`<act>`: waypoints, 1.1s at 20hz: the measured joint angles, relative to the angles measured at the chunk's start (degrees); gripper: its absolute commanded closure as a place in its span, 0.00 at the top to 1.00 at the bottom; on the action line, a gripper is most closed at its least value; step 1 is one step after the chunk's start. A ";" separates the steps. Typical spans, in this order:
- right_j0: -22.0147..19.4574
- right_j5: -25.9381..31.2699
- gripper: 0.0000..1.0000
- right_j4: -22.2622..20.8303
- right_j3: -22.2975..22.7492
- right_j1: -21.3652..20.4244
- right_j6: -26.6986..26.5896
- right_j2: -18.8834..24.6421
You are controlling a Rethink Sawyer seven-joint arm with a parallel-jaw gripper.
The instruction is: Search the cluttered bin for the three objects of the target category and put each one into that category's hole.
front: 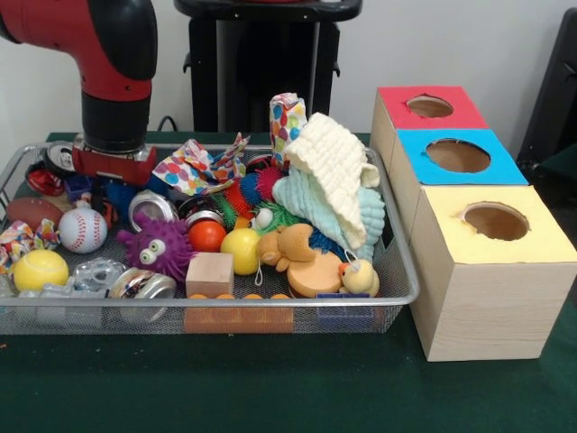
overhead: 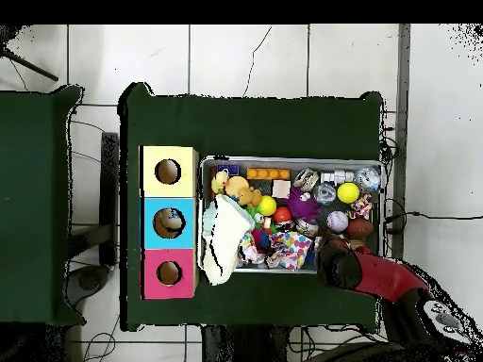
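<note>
A wire mesh bin (front: 397, 271) holds a heap of toys. My gripper (front: 106, 171) hangs low over the bin's far left corner, beneath the red arm (overhead: 344, 266), and its lower part is hidden among the clutter. In front of it lie a baseball (front: 82, 230), a yellow ball (front: 40, 269) and a purple fuzzy monster (front: 160, 245). An orange ball (front: 207, 236) and a second yellow ball (front: 241, 250) sit mid-bin. To the right of the bin stands a wooden box with a red hole (front: 429, 106), a blue hole (front: 458, 155) and a yellow hole (front: 495, 221).
Cream and pale green cloths (front: 338, 185) pile up at the bin's right end, near a plush animal (front: 293, 253) and a rubber duck (front: 359, 275). A wooden block (front: 210, 273), metal tins (front: 142, 284) and patterned fabric (front: 194, 167) crowd the bin. The robot's pedestal rises behind.
</note>
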 measured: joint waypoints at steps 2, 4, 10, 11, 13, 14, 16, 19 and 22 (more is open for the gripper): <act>0.00 0.01 1.00 0.35 0.29 -0.28 0.00 0.00; 0.04 0.01 1.00 0.65 0.57 -0.60 0.00 -0.03; 0.76 2.30 1.00 2.49 3.71 -4.86 0.00 -0.72; 0.95 3.23 1.00 2.78 4.21 -5.66 0.00 -0.93; 1.51 6.05 1.00 3.52 5.11 -7.63 0.00 -1.41; 1.95 8.20 1.00 3.98 5.52 -8.91 0.00 -1.65; 2.93 12.80 1.00 4.96 6.31 -11.53 0.00 -2.05; 3.91 17.51 1.00 6.10 6.87 -14.07 0.00 -2.12; 4.41 19.49 1.00 6.79 7.01 -15.09 0.00 -2.12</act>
